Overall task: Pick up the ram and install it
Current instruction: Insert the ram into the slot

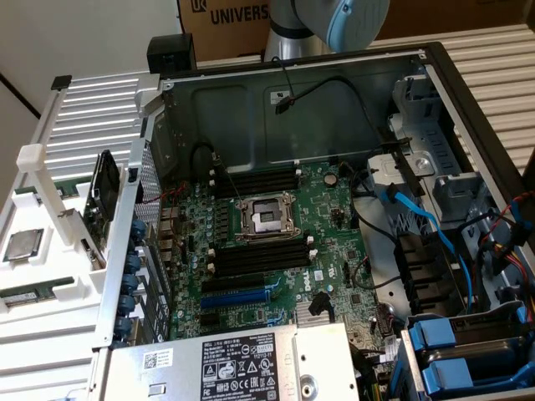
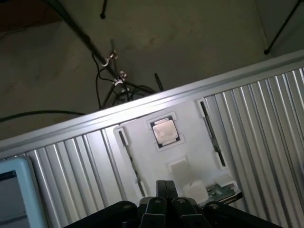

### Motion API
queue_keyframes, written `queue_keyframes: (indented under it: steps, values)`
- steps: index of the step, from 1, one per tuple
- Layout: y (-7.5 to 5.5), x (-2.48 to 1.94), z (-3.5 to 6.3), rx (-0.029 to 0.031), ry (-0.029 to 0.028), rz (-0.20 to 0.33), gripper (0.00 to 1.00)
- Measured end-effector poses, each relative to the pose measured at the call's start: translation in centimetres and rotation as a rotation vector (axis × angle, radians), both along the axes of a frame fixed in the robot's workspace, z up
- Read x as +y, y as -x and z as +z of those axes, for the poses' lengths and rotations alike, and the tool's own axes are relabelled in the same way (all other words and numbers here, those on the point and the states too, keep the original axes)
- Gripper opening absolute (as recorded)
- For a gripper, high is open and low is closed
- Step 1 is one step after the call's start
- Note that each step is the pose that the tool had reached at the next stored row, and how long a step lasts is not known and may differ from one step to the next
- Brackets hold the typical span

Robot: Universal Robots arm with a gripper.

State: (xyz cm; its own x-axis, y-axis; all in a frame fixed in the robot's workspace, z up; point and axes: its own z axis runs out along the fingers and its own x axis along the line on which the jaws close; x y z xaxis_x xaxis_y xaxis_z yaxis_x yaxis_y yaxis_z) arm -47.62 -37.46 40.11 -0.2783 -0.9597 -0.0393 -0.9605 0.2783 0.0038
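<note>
Wrist view is showing the ram (image 2: 222,192) lying in its recess on the white tray (image 2: 192,142). It is one of the two thin strips on either side of the chip, apart from the fingertips, not touching them. The gripper is hanging over one end of the tray with its jaws pressed together and nothing between them. Farther out from the tool, the square processor chip (image 2: 164,132) is sitting in its own pocket. The two thin black strips are running along the tray on either side of the chip. In the exterior view the same ram (image 1: 29,294) is resting flat at the near end of the tray, outside the computer case (image 1: 334,100). The motherboard (image 1: 334,251) and its long black memory slots (image 1: 255,257) are lying well away from where the gripper is hovering, and the slots are looking unfilled. By my reading, the pick-up step is in hand and only at the reaching stage, since the stick is lying untouched and nothing is being installed yet. Taking hold is calling for the jaws to part first. It is also calling for the tool to centre over the thin board and line its fingers up across the narrow faces.
</note>
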Motion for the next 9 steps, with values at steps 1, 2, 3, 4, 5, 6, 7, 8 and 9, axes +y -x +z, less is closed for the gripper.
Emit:
queue_keyframes:
  steps: [1,2,3,4,5,6,7,8,9]
  values:
    - [0.00,0.00,0.00,0.0000,0.0000,0.019,0.11]
    - [0.00,0.00,0.00,0.0000,0.0000,0.037,0.11]
    - [0.00,0.00,0.00,0.0000,0.0000,0.053,0.11]
    - [0.00,0.00,-0.01,0.0001,-0.0001,0.069,0.11]
    - [0.00,0.00,-0.01,0.0002,0.0000,0.084,0.11]
    - [0.00,0.00,-0.02,0.0003,-0.0001,0.098,0.11]
    - [0.00,0.00,-0.02,0.0005,-0.0001,0.110,0.11]
    - [0.00,0.00,-0.02,0.0006,0.0000,0.122,0.11]
    - [0.00,-0.01,-0.03,0.0007,0.0000,0.133,0.11]
